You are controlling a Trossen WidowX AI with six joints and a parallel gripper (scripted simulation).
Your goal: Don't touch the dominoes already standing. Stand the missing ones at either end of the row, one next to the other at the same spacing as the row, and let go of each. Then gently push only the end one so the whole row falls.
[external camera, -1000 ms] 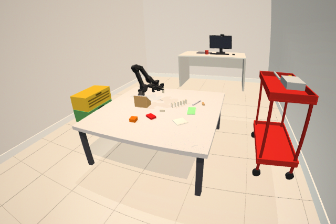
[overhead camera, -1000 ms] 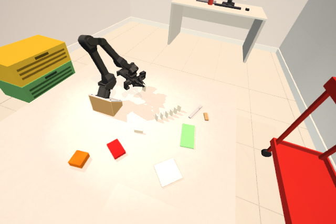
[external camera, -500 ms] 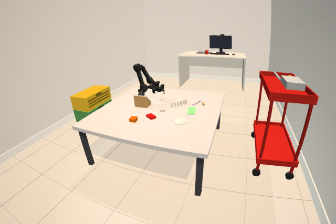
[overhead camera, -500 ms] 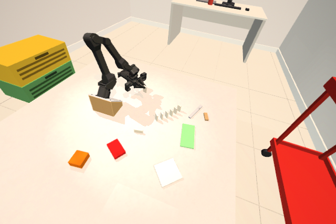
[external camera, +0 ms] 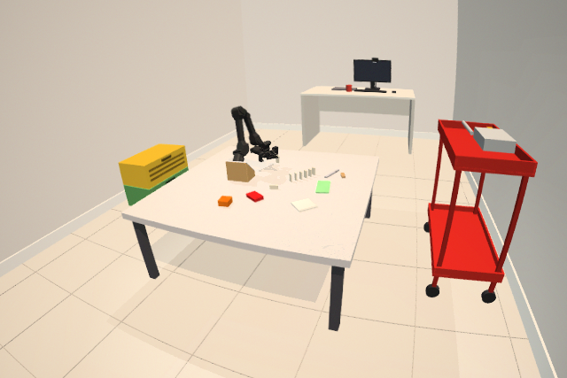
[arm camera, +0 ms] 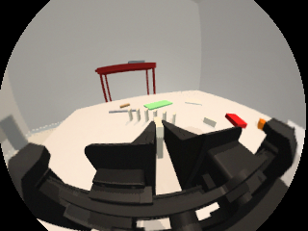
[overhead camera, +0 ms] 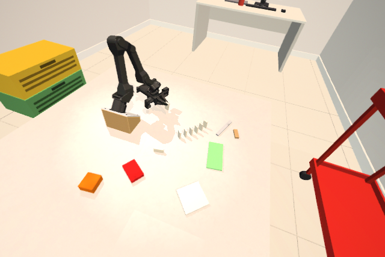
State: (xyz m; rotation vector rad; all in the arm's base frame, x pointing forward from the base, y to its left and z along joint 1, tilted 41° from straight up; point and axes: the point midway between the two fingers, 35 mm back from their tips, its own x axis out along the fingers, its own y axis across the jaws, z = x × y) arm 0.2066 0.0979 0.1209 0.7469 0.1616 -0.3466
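Several pale dominoes (overhead camera: 190,131) (external camera: 300,175) (arm camera: 146,115) stand upright in a spaced row on the table. One loose pale domino (overhead camera: 159,150) (external camera: 274,187) (arm camera: 210,121) lies on the table, off the row's end nearer the top camera. My gripper (overhead camera: 167,103) (external camera: 276,158) (arm camera: 157,123) is shut on another pale domino (overhead camera: 168,106) (arm camera: 160,144), which looks about upright at the fingertips. The gripper is stretched out low, behind and left of the row in the top view, apart from it. Whether the held domino touches the table is unclear.
Beyond the row lie a grey stick (overhead camera: 224,128) (external camera: 331,173), a small tan block (overhead camera: 236,133) and a green sheet (overhead camera: 215,156). Nearer the top camera are a red block (overhead camera: 133,170), an orange block (overhead camera: 90,182) and a white square (overhead camera: 192,198). A cardboard-coloured block (overhead camera: 116,121) stands by the arm's base.
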